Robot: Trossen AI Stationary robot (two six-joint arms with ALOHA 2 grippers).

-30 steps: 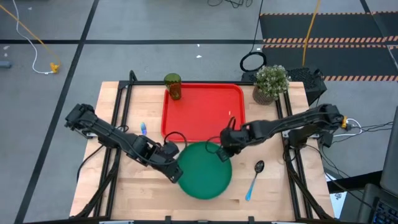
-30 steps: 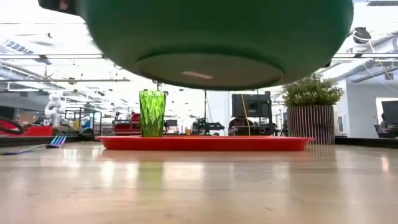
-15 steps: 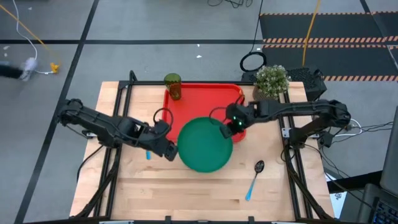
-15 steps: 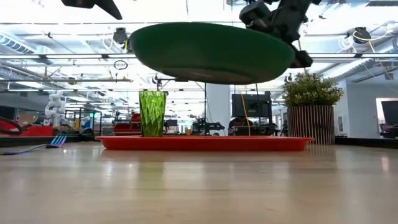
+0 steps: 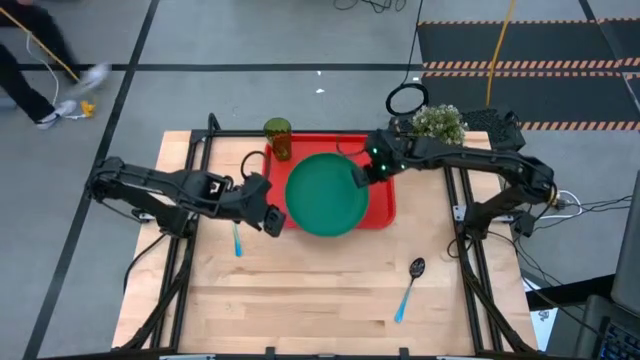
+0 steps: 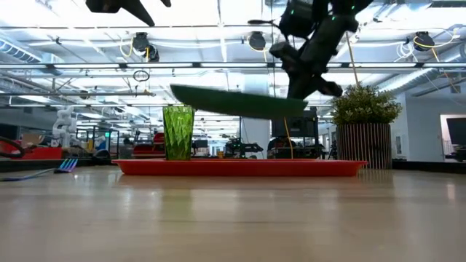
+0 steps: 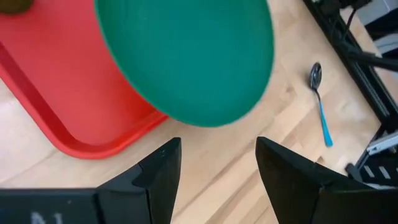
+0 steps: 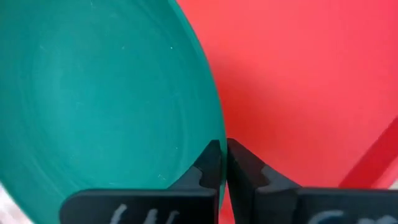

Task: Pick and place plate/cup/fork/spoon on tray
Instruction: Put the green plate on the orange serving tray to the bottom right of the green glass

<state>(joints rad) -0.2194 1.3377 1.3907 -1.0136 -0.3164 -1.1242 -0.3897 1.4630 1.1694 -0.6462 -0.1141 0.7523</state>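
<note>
Plate (image 5: 325,193) held above tray (image 5: 378,150).
Rim pinched by right claw (image 5: 362,175); left claw (image 7: 214,163) spread, empty. Prob. light, stiff, slick; edge grip best.

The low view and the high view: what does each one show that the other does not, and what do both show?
Only the low view shows that the plate hangs in the air above the tray, tilted, not touching it. Only the high view shows the spoon on the wood and the whole left tool, open, beside the tray. Both show the cup on the tray, the potted plant and the right tool gripping the plate's rim.
</note>
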